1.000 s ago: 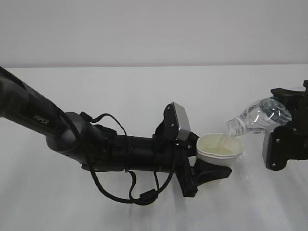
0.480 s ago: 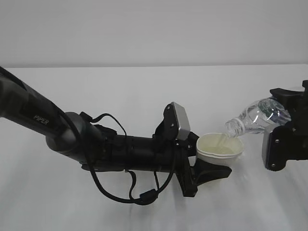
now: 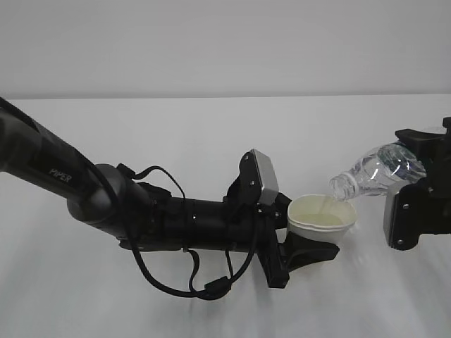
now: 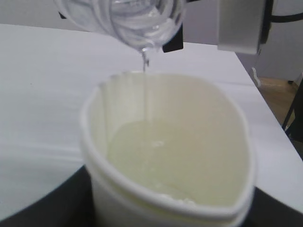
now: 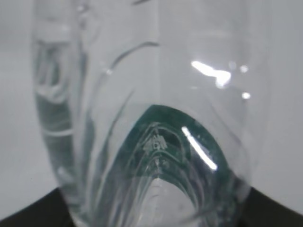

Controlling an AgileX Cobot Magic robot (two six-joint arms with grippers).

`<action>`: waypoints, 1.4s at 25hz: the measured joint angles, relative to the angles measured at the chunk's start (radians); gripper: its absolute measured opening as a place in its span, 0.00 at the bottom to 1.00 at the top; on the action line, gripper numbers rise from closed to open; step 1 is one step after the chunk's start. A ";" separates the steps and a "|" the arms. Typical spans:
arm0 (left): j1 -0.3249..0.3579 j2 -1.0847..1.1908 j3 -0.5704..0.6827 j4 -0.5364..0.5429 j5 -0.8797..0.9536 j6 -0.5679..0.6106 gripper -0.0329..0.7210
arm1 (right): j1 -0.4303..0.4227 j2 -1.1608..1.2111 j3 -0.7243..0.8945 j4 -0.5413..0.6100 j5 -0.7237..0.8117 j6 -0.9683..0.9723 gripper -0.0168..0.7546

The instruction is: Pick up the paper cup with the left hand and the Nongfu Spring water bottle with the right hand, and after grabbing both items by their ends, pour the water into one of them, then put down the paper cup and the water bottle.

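Observation:
The white paper cup point(image 3: 322, 220) is squeezed oval in my left gripper point(image 3: 316, 243), which is shut on its lower body and holds it just above the table. Its cream inside point(image 4: 170, 156) holds a pool of water point(image 4: 156, 161). The clear Nongfu Spring water bottle point(image 3: 377, 172) is tilted neck-down to the left, its open mouth point(image 4: 142, 28) over the cup's rim. A thin stream of water point(image 4: 144, 90) falls into the cup. My right gripper point(image 3: 417, 165) is shut on the bottle's base end, and the green label point(image 5: 165, 137) shows through the plastic.
The white table point(image 3: 211, 127) runs back to a plain pale wall. My left arm point(image 3: 106, 204), marked PIPER, lies low across the left and middle with a looped black cable. The table's right edge point(image 4: 265, 118) shows in the left wrist view.

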 joint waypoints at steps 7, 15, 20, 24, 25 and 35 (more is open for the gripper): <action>0.000 0.000 0.000 0.000 0.000 0.000 0.59 | 0.000 0.000 0.000 0.000 0.000 0.000 0.53; 0.000 0.000 0.000 0.000 0.000 0.000 0.59 | 0.000 0.000 0.000 0.000 0.000 0.000 0.53; 0.000 0.000 0.000 0.000 0.000 0.000 0.59 | 0.000 0.000 0.000 0.000 0.000 0.000 0.53; 0.000 0.000 0.000 0.000 0.000 0.000 0.59 | 0.000 0.000 0.000 0.000 0.000 -0.002 0.53; 0.000 0.000 0.000 0.000 0.000 0.000 0.59 | 0.000 0.000 0.000 0.000 0.000 -0.002 0.53; 0.000 0.000 0.000 0.000 0.000 0.000 0.59 | 0.000 0.000 0.000 0.000 0.012 -0.002 0.53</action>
